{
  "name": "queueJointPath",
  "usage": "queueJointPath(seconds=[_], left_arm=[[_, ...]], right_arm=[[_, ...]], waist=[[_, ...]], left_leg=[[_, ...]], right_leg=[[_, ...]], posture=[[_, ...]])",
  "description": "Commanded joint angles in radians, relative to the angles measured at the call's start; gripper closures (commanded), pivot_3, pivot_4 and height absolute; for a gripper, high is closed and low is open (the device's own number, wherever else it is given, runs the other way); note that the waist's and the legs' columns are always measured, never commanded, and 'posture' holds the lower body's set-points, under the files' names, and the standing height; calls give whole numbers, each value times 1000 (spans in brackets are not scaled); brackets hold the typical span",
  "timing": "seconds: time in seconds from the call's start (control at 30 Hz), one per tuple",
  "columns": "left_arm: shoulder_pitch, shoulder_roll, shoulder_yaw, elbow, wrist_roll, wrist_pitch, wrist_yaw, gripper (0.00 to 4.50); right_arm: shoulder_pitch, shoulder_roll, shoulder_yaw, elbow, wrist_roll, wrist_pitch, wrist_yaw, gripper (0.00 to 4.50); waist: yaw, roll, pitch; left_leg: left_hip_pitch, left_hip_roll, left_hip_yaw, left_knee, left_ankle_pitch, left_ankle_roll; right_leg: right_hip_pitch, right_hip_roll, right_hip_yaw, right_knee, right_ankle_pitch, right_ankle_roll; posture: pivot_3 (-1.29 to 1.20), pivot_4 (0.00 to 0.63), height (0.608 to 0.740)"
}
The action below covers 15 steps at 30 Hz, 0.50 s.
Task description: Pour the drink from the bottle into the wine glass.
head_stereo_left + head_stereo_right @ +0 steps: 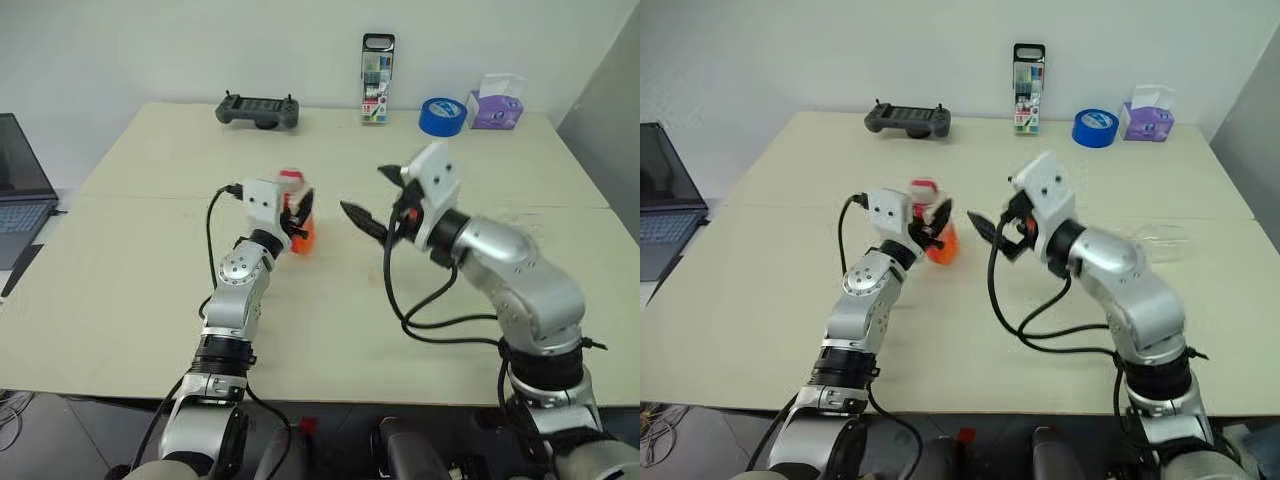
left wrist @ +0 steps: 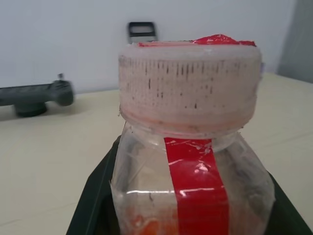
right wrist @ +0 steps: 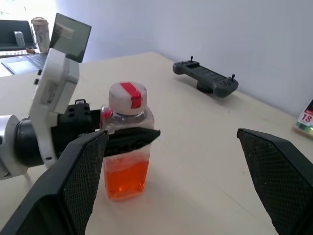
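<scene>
The bottle [image 3: 126, 147] stands upright on the table [image 1: 140, 300], small and clear, with a whitish cap and a red strip of tape. The orange drink [image 1: 304, 241] fills its lower part. My left gripper [image 1: 297, 215] is shut on the bottle's body below the cap, its black fingers [image 3: 134, 138] on either side. My right gripper [image 1: 365, 192] hangs open just right of the bottle, pointing at it with nothing between its fingers. A faint clear shape on the table beyond my right forearm appears to be the wine glass [image 1: 1160, 240]; its form is hard to make out.
Along the table's far edge stand a black game controller [image 1: 258, 110], a tall marker pack [image 1: 378, 80], a blue tape roll [image 1: 442, 117] and a purple tissue box [image 1: 497, 103]. A laptop [image 1: 20, 195] sits off the left side.
</scene>
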Motion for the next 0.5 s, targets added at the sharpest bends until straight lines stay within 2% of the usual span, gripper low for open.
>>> queueJointPath(seconds=[0.03,0.2,0.5], left_arm=[[29,8,-80,-118,-48,4,-156,2713],[55,-8,-125,-182,-63,28,-211,2713],[44,-47,-133,-182,-64,24,-219,2713]], right_arm=[[-33,19,-49,-66,56,109,-31,0],[-33,50,-46,-95,71,165,-76,0],[5,127,-30,-146,60,234,-178,0]], waist=[[-1,0,0],[-1,0,0],[-3,0,0]], left_leg=[[0,0,0,0,0,0],[-1,-1,0,0,-2,3],[1,0,0,0,-1,4]], right_leg=[[0,-1,0,0,0,0],[-1,-1,1,0,0,0],[-1,0,1,3,0,0]], posture=[[0,150,740],[0,150,740],[0,150,740]])
